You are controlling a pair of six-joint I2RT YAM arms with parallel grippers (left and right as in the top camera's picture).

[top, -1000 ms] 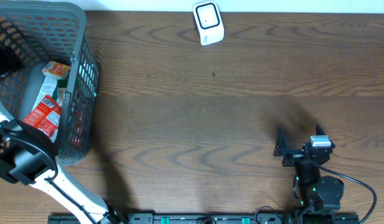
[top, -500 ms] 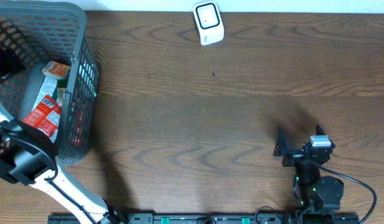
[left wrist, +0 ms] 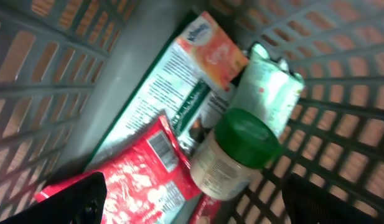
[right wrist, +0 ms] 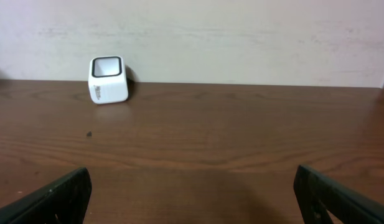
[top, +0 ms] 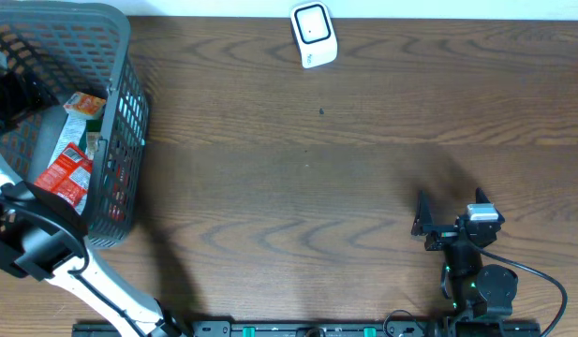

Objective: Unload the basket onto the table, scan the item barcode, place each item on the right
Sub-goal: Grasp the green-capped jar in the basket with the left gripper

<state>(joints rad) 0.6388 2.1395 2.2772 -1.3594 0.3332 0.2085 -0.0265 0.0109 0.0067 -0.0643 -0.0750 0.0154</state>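
Left claw point(left wrist: 195, 202) is hanging wide open inside grey basket point(top: 120, 94), upper left, over a green-lidded jar point(left wrist: 235, 155), a red packet point(left wrist: 148, 180) showing a barcode, and an orange box point(left wrist: 210, 53). All print is reading as blur. Right claw point(right wrist: 198, 199) is sitting open, empty, lower right of worktop point(top: 317, 187). White scanner point(top: 314, 35) is standing top centre.

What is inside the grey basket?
The basket holds a red packet, a green-lidded jar, an orange box and a pale pouch, piled over a printed flat pack that they partly cover.
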